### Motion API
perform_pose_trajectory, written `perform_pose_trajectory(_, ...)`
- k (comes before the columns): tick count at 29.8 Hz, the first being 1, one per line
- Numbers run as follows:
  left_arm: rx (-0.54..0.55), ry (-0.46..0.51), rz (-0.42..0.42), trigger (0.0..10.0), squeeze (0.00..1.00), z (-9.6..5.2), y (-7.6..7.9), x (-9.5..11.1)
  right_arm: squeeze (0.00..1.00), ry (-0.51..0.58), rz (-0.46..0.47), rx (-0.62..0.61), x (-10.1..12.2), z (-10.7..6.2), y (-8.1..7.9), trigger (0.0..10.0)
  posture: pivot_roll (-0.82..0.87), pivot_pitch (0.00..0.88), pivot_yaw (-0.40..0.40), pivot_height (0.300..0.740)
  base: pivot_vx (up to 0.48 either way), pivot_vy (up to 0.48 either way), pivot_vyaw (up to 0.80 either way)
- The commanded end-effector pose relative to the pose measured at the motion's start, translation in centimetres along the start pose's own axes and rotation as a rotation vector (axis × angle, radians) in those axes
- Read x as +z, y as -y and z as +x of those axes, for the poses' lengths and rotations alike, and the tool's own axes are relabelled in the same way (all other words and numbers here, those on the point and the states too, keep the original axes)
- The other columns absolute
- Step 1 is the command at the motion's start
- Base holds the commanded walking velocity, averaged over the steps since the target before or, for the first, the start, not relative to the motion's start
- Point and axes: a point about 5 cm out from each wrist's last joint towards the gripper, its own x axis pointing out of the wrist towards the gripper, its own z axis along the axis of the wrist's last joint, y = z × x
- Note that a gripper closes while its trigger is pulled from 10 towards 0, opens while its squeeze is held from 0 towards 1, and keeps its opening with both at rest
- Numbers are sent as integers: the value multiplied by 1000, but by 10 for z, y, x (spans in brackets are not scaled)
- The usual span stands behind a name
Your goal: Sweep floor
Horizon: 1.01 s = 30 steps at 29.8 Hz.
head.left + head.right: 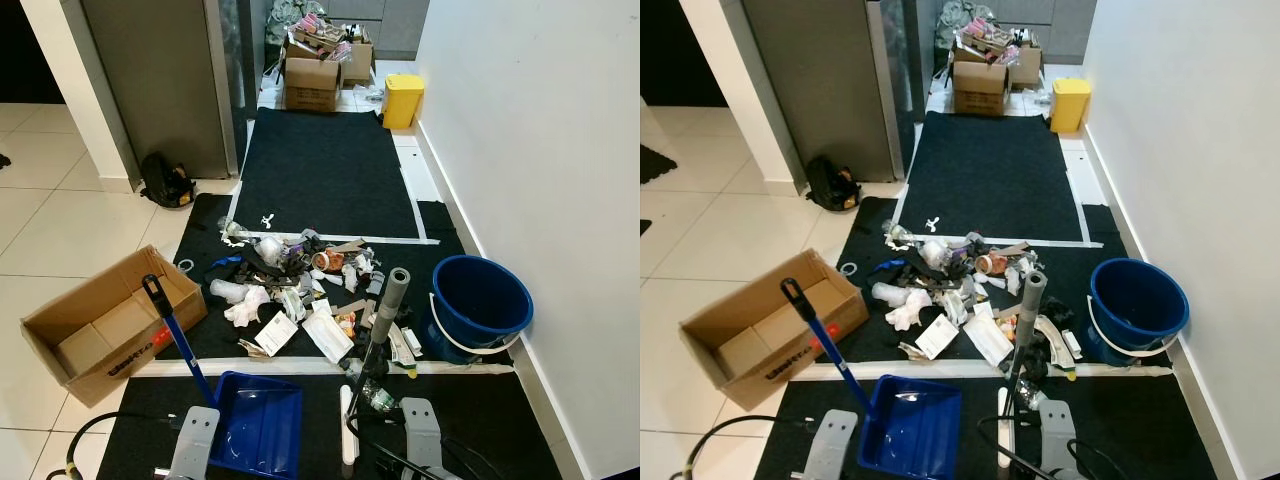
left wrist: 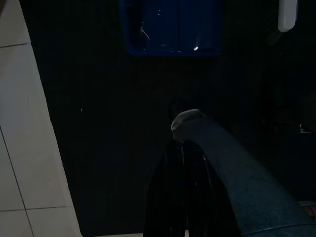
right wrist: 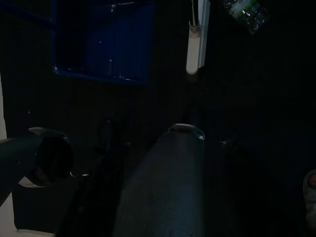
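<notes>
— What's on that dark carpet mat (image 1: 330, 165)?

— A loose pile of litter (image 1: 300, 290): crumpled white paper, flat packets, a few plastic scraps, all spread across the mat's near end, along the strip of white tape (image 1: 340, 238). Right of the pile, by the wall, stands a round blue plastic bucket (image 1: 482, 300) with a white handle. Left of the pile, half on the glossy tiles, lies an open cardboard box (image 1: 110, 325).

— And the sweeping tools?

— Nearer than the pile rests a blue plastic dustpan (image 1: 258, 420), rectangular, its long blue handle (image 1: 172, 335) tipped with black and slanting up towards the box. Beside the pan a grey tubular broom handle (image 1: 385, 315) rises before the pile's near edge; its white head lies on the dark mat, clear of the litter.

— The grippers?

— Both silver arms are cut off at the lower edge. The wrist pictures are very dark: the left gripper (image 2: 180, 163) shows black fingers close together along a grey shaft, the right gripper (image 3: 111, 163) is lost in shadow beside another. I cannot tell how either pair of jaws stands.

— Further off?

— Beyond the mat's far end, a yellow bin (image 1: 402, 100) and stacked cartons (image 1: 312, 82).
</notes>
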Motion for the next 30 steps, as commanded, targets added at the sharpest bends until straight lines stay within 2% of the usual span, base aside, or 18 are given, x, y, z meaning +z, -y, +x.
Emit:
perform_pose_trajectory(1, -9, -1, -11, 10000, 0, 0, 3, -1, 1000, 5, 14, 4, -1, 0, 0, 10000, 49, 25, -17, 740, 0, 0, 0)
perform_pose_trajectory(20, 14, 20, -41, 10000, 0, 1, 1, 6, 1000, 18, 45, 8, 0, 0, 0, 10000, 47, 27, -21, 740, 0, 0, 0)
perform_pose_trajectory(21, 17, 23, -45, 10000, 753, 1, 1, 6, 420, 14, 57, 7, -1, 0, 1, 10000, 47, 27, -21, 740, 0, 0, 0)
perform_pose_trajectory(22, 19, 25, -47, 10000, 753, 1, 0, 7, 420, 11, 65, 6, -1, -1, 1, 10000, 47, 27, -21, 740, 0, 0, 0)
perform_pose_trajectory(23, 21, 27, -50, 10000, 1000, 1, 0, 7, 0, 8, 70, 6, -2, -1, 1, 10000, 46, 25, -22, 740, 0, 0, 0)
perform_pose_trajectory(30, 23, 33, -60, 10000, 1000, 0, -1, 8, 0, 5, 72, -2, -2, -1, 3, 10000, 46, 20, -26, 740, 0, 0, 0)
